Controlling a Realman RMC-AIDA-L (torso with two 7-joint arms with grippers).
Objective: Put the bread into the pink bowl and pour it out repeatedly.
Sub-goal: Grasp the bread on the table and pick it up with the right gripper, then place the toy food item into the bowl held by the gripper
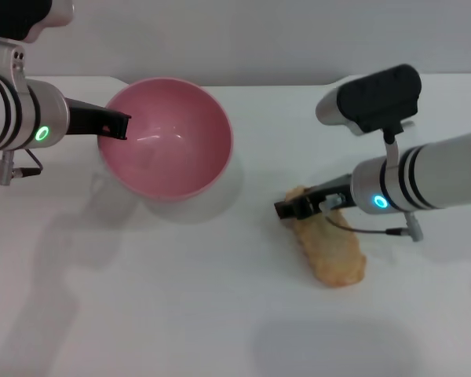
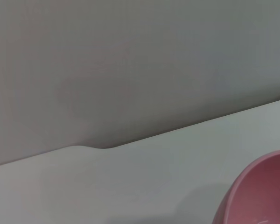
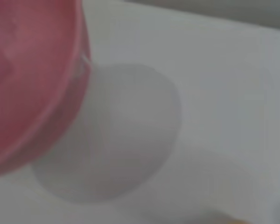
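The left gripper [image 1: 114, 126] grips the near-left rim of the pink bowl [image 1: 169, 137], its dark fingers closed on the rim and the bowl tipped so its empty inside faces the head camera. The right gripper [image 1: 292, 208] sits at the far end of the bread [image 1: 330, 247], which lies on the white table [image 1: 180, 298] well to the right of the bowl; whether its fingers are apart or pinched on the loaf cannot be told, since the arm covers them. Both wrist views show only a slice of the bowl, cut off at the frame edge. Bare tabletop lies between bowl and bread.
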